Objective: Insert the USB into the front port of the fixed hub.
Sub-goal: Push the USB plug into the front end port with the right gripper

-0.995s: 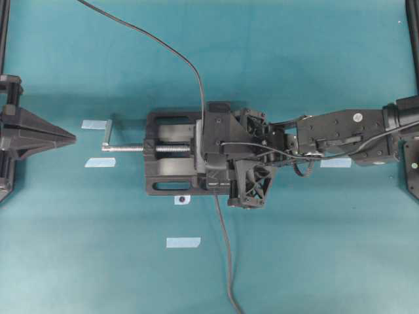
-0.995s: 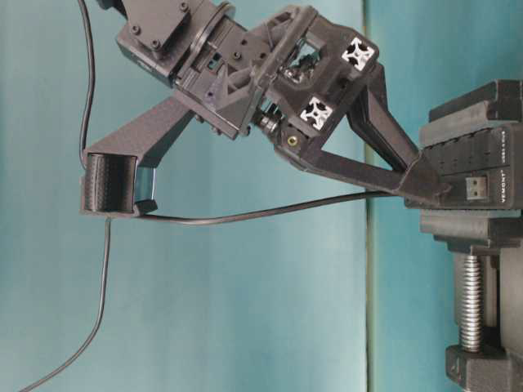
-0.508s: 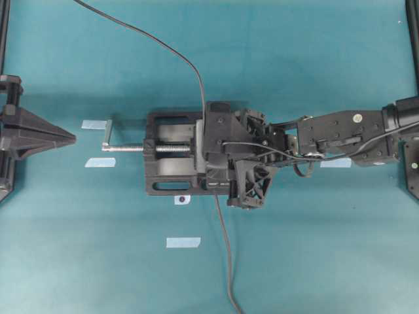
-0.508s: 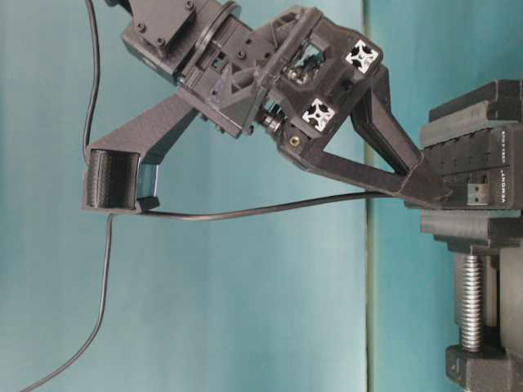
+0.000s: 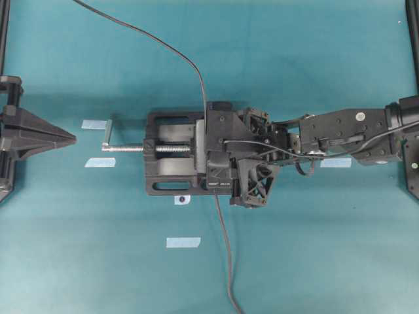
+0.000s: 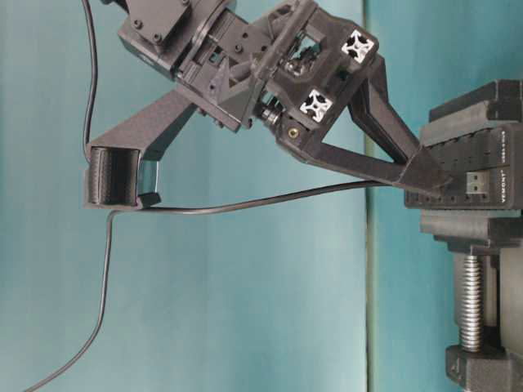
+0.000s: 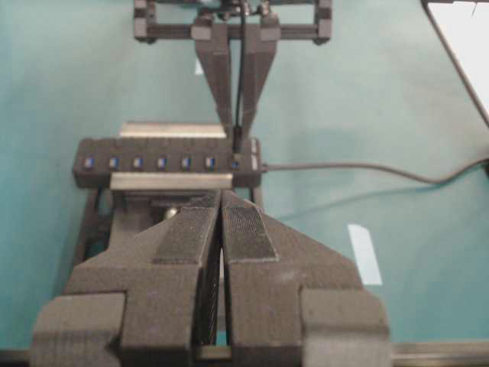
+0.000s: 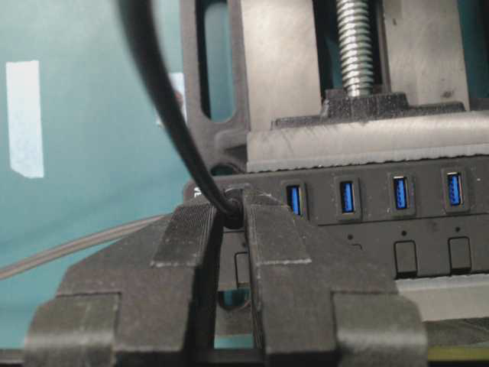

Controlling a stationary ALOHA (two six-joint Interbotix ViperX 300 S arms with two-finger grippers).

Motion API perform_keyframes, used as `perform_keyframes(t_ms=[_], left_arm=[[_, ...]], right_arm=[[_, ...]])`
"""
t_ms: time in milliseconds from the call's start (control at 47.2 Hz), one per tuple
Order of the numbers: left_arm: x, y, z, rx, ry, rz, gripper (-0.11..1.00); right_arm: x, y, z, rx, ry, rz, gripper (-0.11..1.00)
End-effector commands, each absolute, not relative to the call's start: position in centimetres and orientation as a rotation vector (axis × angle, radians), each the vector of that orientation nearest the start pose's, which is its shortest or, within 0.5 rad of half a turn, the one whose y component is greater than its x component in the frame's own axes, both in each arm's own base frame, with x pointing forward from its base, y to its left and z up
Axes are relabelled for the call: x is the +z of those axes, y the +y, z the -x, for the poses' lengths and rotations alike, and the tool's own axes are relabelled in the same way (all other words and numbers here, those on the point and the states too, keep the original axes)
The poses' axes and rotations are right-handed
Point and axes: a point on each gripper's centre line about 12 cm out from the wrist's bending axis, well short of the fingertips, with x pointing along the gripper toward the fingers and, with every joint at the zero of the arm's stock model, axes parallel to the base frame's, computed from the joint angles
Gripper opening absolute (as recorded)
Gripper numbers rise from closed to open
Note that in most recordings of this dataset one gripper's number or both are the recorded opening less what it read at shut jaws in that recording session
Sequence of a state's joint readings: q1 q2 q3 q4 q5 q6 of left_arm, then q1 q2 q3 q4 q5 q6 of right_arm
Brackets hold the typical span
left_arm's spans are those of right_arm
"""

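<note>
Desk (image 5: 314,261): teal, fills frame. Vise (image 5: 171,170): black, centre, clamping the fixed hub (image 7: 164,161). Right claw (image 8: 229,210): nearly shut, pinching the USB (image 7: 238,143) at hub's end port. Left claw (image 7: 221,229): shut, empty, left edge.

The right arm (image 5: 347,134) reaches in from the right edge of the overhead view, stretched nearly straight toward the middle, wrist pitched down. From table level the right gripper (image 6: 429,181) slopes down, its two long fingers (image 6: 372,155) converging to a narrow tip. Its wrist camera shows the jaws drawn close together, clamped on the USB (image 8: 229,210), though the plug itself is mostly hidden between the pads.

The left gripper (image 5: 62,137) sits at the left edge of the overhead view, pointing level toward the centre. Its fingers (image 7: 187,245) are pressed together, with nothing between them.
</note>
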State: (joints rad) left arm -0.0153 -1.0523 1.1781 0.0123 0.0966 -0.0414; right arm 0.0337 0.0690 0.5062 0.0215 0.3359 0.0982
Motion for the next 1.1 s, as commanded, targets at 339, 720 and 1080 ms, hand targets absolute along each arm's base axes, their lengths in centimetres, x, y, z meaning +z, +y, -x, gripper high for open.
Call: perform_keyframes(t_ms=[339,720,1080], left_arm=[[26.88,-0.29,-18.14,-0.013,0.203,0.027,0.00],[26.88,-0.26,-18.14,-0.011,0.203,0.029,0.00],[26.91,-0.29,-18.12,-0.012,0.201,0.029,0.00]], right_arm=[[16.78,1.45,-40.76,-0.020,0.889,-0.109,0.04],[17.04,1.39,-41.01,-0.019,0.843,-0.111,0.04],[16.79,1.31,-40.90,-0.034,0.809,-0.147,0.04]])
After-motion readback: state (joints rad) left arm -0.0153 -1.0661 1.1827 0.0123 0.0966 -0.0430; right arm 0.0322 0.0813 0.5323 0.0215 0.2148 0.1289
